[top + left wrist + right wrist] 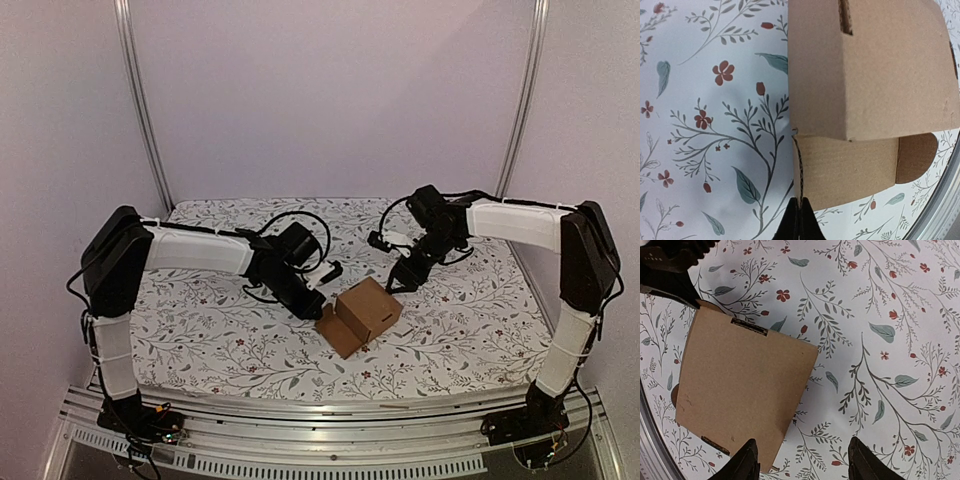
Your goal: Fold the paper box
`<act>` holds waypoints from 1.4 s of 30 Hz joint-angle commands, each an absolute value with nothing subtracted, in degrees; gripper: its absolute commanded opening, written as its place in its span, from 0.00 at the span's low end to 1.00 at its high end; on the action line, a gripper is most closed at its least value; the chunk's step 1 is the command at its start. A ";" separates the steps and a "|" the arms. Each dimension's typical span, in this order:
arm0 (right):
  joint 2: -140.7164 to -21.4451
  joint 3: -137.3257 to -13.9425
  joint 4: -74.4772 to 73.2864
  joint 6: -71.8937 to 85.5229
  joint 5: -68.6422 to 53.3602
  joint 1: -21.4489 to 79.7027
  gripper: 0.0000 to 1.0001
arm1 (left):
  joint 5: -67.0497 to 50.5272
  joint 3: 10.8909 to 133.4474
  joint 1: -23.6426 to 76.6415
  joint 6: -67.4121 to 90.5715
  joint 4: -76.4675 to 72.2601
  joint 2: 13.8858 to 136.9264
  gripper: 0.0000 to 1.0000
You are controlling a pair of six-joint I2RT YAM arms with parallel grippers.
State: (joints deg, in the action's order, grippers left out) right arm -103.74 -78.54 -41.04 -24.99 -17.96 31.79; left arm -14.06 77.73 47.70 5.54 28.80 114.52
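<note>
The paper box (367, 310) is a small brown cardboard carton standing on the floral cloth mid-table, with one flap (336, 332) spread out at its near left. My left gripper (321, 305) is at the box's left side. In the left wrist view the gripper (801, 201) is shut on the thin edge of that flap (850, 167), below the box body (870, 70). My right gripper (399, 284) hovers just beyond the box's far right corner. Its fingers (802, 452) stand open above the cloth, the left fingertip (747, 460) over the box's (742, 390) edge, gripping nothing.
A floral cloth (470, 330) covers the table. A metal rail (330, 425) runs along the near edge, and two upright posts (145, 110) stand at the back corners. The left arm's black fingers (670, 267) show at the right wrist view's top left.
</note>
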 commanded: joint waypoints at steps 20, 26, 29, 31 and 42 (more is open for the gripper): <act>-115.01 -82.89 -50.03 -18.82 -31.74 32.58 0.52 | -7.75 75.72 52.30 7.22 21.54 112.51 0.00; -117.43 -84.05 -50.53 -17.15 -30.06 32.51 0.48 | -5.13 75.62 53.28 5.56 20.68 112.41 0.00; -118.07 -84.28 -50.53 -16.25 -29.14 32.50 0.47 | -3.57 75.26 54.06 4.70 20.26 112.51 0.00; -118.57 -84.37 -50.53 -15.94 -29.09 32.60 0.46 | -3.12 75.15 54.37 4.56 20.08 112.54 0.00; -117.86 -84.25 -51.06 -17.84 -30.58 32.64 0.45 | -3.16 78.00 53.52 7.11 22.48 114.16 0.00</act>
